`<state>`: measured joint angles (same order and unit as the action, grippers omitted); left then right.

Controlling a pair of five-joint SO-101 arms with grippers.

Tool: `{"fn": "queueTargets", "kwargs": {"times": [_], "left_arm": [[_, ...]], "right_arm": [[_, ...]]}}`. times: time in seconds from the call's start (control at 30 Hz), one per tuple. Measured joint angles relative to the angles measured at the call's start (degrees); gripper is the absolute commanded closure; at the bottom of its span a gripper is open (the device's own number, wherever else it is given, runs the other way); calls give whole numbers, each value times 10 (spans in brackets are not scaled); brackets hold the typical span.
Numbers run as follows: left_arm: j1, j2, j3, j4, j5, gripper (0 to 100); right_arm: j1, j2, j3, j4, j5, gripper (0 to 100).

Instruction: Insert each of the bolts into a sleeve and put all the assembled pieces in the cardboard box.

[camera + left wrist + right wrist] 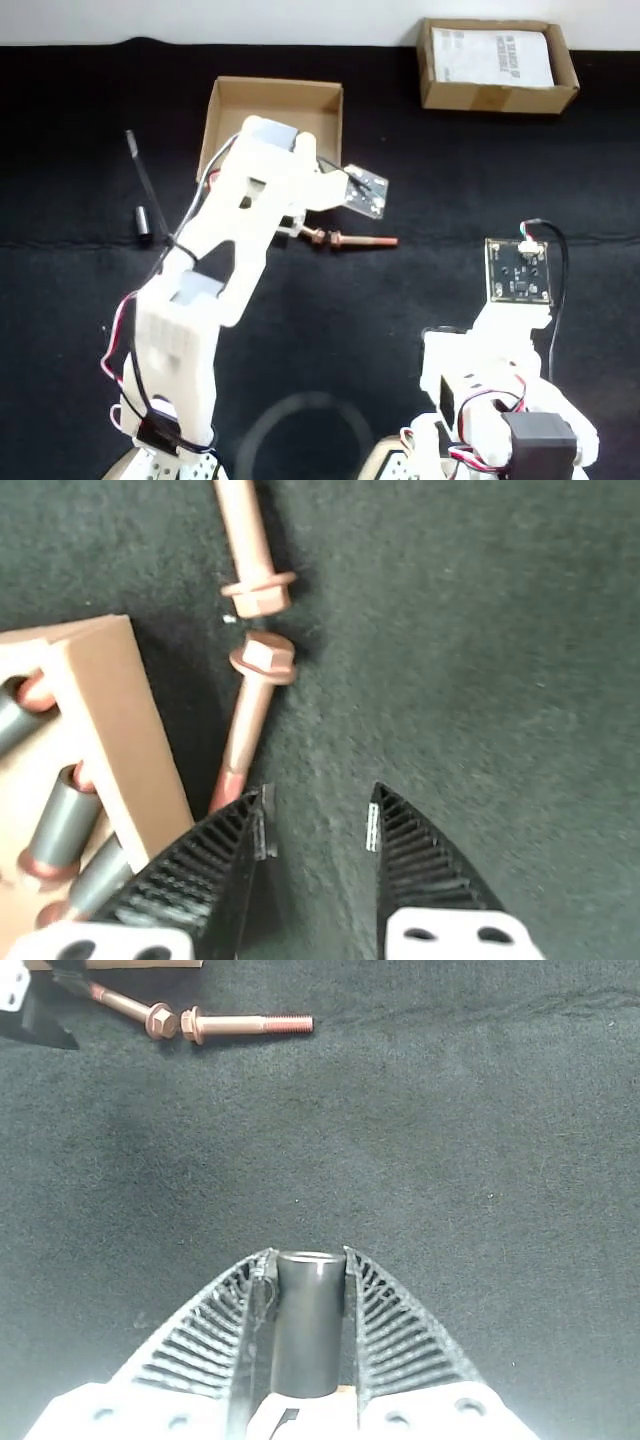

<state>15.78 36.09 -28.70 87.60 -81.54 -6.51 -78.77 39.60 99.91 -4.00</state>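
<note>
Sleeve (pixel 305 1325), clenched in right jaws w/ axis along them, faces two bolts (pixel 250 1026) lying head-to-head in one line on black worktop (pixel 450 1140). Left jaws part open by tip of nearer bolt (pixel 250 715), beside cardboard box (pixel 115 720) w/ assembled pieces (pixel 62 825).

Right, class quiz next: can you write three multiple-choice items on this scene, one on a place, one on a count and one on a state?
1. Where do the loose bolts lie?
A on the black mat by the cardboard box
B inside that box
C in a gripper

2. How many loose bolts are there?
A one
B two
C four

3. The right gripper is:
A open and empty
B shut on a bolt
C shut on the grey sleeve

Answers:
1. A, they lie head to head on the mat.
2. B, both wrist views show two.
3. C, the sleeve sits clamped between its fingers.
</note>
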Motion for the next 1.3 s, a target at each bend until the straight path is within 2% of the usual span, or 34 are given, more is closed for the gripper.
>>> {"fn": "queueTargets", "kwargs": {"times": [0.3,0.73,1.13,1.2,1.3], "left_arm": [[1,81,-113,0,0,836],[55,121,-124,-7,0,836],[43,172,-187,-11,0,838],[39,176,-193,-11,0,867],[34,176,-193,-11,0,972]], "right_arm": [[0,0,7,0,0,991],[0,0,31,0,19,991],[0,0,31,0,19,991],[0,0,31,0,19,991],[0,0,31,0,19,991]]}}
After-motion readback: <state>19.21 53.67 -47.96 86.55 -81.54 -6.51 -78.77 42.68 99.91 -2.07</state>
